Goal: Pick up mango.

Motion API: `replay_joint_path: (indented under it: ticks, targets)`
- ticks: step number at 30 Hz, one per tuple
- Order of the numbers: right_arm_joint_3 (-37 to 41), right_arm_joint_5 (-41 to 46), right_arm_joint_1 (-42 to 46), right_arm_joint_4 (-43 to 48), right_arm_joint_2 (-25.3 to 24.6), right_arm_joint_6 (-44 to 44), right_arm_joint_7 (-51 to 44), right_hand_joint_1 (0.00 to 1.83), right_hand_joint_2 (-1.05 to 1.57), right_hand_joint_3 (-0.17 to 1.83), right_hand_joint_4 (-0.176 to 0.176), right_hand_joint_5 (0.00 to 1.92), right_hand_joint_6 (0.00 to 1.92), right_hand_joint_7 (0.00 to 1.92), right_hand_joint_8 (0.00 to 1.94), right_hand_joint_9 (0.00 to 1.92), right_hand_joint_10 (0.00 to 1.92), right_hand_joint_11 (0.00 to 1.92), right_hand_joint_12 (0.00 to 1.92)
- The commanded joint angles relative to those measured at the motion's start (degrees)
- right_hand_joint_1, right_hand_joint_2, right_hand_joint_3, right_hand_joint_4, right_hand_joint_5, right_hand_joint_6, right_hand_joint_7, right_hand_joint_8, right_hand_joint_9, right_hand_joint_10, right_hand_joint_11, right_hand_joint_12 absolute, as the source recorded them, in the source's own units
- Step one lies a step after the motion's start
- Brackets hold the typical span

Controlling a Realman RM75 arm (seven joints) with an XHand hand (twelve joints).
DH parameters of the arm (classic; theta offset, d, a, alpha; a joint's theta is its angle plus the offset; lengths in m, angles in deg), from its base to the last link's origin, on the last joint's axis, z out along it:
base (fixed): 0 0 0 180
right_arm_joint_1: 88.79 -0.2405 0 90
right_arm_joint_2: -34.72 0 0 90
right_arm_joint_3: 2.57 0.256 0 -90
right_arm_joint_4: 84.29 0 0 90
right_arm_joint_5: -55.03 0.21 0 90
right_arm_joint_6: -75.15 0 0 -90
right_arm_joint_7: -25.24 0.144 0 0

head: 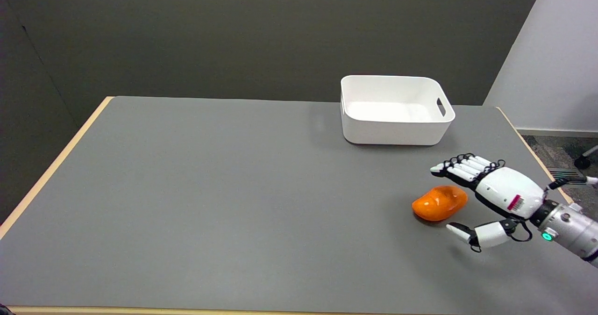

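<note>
An orange mango (439, 203) lies on the grey table (233, 203) at the right, near the front. My right hand (490, 196) is just right of it, open, with nothing in it. The fingers (460, 169) stretch out flat beyond the mango's far side, and the thumb (467, 234) points left on its near side. The mango sits in the gap between them, and I see no contact with it.
A white bin (395, 111) with a handle cutout stands at the back right, beyond the mango. The table's right edge (537, 158) runs close behind my hand. A chair caster (581, 161) sits on the floor past it.
</note>
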Motion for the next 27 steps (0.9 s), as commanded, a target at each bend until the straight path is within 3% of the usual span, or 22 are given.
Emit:
replay_joint_path:
  ticks: [1,21,23,25,27]
  targets:
    - [-10.9,-7.0,-6.9,8.8,10.7,-3.9,1.1,0.53,0.58,0.84,-0.038,0.15,0.39,0.2,0.37,0.11,0.77,0.08,1.3]
    - [-17.5,-7.0,-13.0,19.4,17.7,-2.8,-0.2,0.54,0.59,0.85,-0.036,0.2,0.42,0.25,0.39,0.17,0.81,0.1,1.31]
    - [-17.6,-4.9,-13.0,19.6,17.8,-2.0,-0.2,0.64,0.64,0.87,-0.044,0.26,0.53,0.39,0.5,0.32,0.96,0.21,1.42]
    - [-17.2,-1.8,-12.8,20.1,17.8,-0.1,-0.2,0.8,0.73,0.88,-0.062,0.37,0.93,0.53,1.05,0.58,1.28,0.33,1.76]
    - [-16.7,0.6,-12.4,20.3,17.8,1.4,-0.2,0.85,0.76,0.87,-0.087,0.4,1.11,0.6,1.29,0.72,1.4,0.31,1.89]
